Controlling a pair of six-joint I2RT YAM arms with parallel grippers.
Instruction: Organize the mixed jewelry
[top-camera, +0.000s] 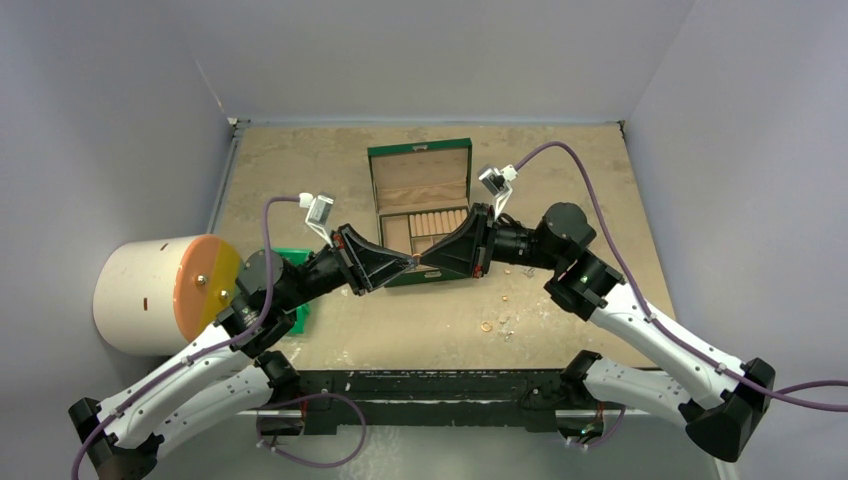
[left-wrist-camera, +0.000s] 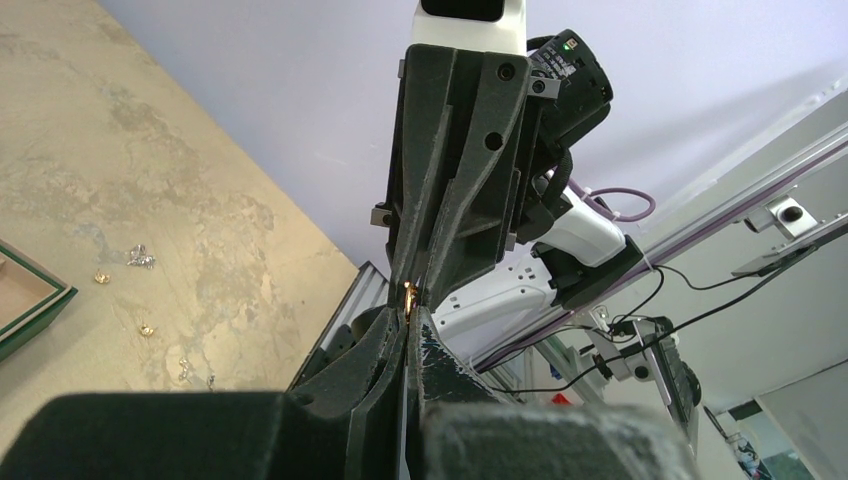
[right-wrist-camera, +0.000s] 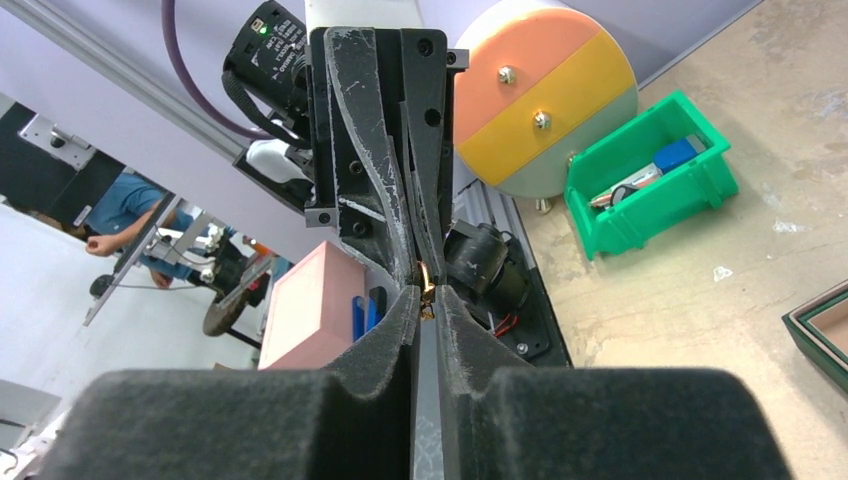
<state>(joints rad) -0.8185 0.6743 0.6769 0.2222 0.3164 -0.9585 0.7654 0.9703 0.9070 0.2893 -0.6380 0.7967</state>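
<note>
My left gripper (top-camera: 405, 262) and right gripper (top-camera: 426, 262) meet tip to tip in the air just in front of the open green box (top-camera: 420, 160). A small gold ring (left-wrist-camera: 409, 296) sits pinched where the tips meet. In the left wrist view my left fingers close on its lower part. In the right wrist view the ring (right-wrist-camera: 424, 275) sits between my right fingertips and reaches up into the left gripper's tips. Loose jewelry lies on the table right of the box: a gold piece (top-camera: 487, 326), another gold piece (top-camera: 505, 298) and a crumpled silver piece (left-wrist-camera: 140, 258).
The box holds tan cushion rolls (top-camera: 440, 222). A small green plastic bin (right-wrist-camera: 650, 190) sits under my left arm. Beside it lies a white cylinder with an orange and yellow face (top-camera: 205, 285). The table's near edge is a black rail (top-camera: 420, 385).
</note>
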